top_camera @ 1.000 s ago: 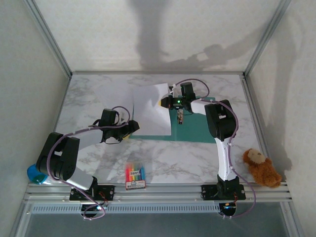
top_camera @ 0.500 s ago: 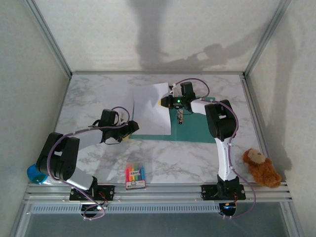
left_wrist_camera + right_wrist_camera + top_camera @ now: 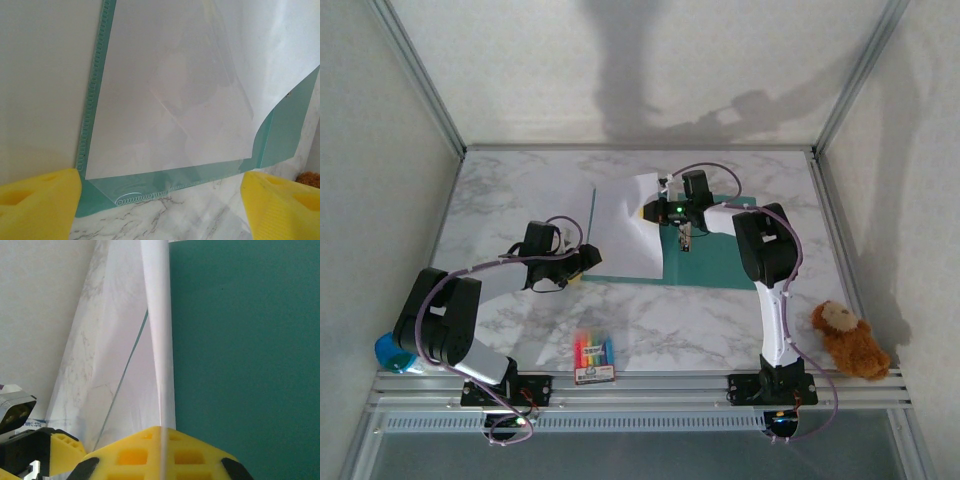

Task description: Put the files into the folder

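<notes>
The teal-green folder point(image 3: 712, 252) lies flat at the middle of the marble table. One of the files, a white sheet point(image 3: 625, 225), slants up over the folder's left part. My right gripper point(image 3: 653, 211) is shut on this sheet's right edge; in the right wrist view the sheet point(image 3: 159, 335) runs edge-on out of the shut yellow fingers point(image 3: 125, 455), beside the teal folder panel point(image 3: 245, 340). My left gripper point(image 3: 590, 257) stands open just off the folder's near left corner. In the left wrist view its gripper point(image 3: 160, 210) frames that folder corner point(image 3: 95, 197) and the white sheet point(image 3: 165, 90), touching neither.
A small colourful crayon box point(image 3: 593, 358) lies near the front edge between the arm bases. A brown teddy bear point(image 3: 847, 340) sits at the front right, and a blue object point(image 3: 390, 350) at the front left. Metal frame posts and white walls close in the table.
My right gripper has shifted slightly left with the sheet, whose right edge now stands a little steeper. The left arm has not moved.
</notes>
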